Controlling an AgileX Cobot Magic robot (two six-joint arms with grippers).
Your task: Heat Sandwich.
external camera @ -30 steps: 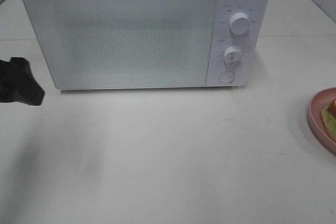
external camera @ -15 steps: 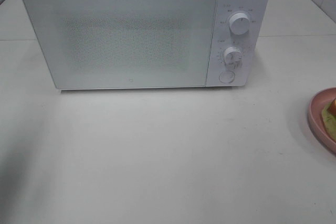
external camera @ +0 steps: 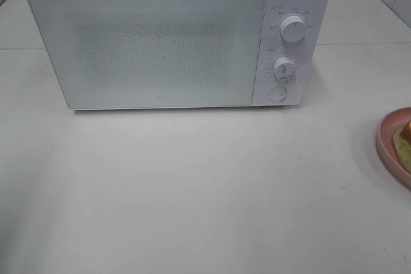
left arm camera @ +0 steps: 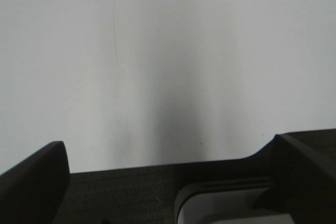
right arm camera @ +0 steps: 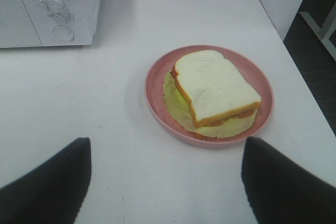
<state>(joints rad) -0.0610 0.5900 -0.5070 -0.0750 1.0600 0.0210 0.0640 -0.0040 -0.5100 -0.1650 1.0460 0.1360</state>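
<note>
Looking down from the high view we see a white microwave with its door shut, standing toward the back of the white tabletop. Two round knobs sit one above the other on its control panel, the upper knob and the lower knob, with a round button just under them.

At the right edge of the tabletop we see a round pink plate, cut off by the frame in the high view. The sandwich lies on that plate; it is white bread with a tan crust, and pale green-yellow filling sticks out around its sides. In the high view only a sliver of the sandwich shows. The plate is well apart from the microwave, nearer the front than the microwave's control panel. Neither arm shows in the high view.

In the right wrist view the right pincer hangs above bare tabletop just in front of the plate, its two dark fingers spread wide to either side, released and grasping nothing. It touches neither plate nor sandwich. We also see the microwave's knob side in the far corner of that view, and the tabletop's edge beyond the plate with dark floor past it.

In the left wrist view the left pincer is also released, jaws wide apart, nothing between them. It faces plain white tabletop with a soft shadow on it. We cannot tell from that view where on the tabletop it is.
</note>
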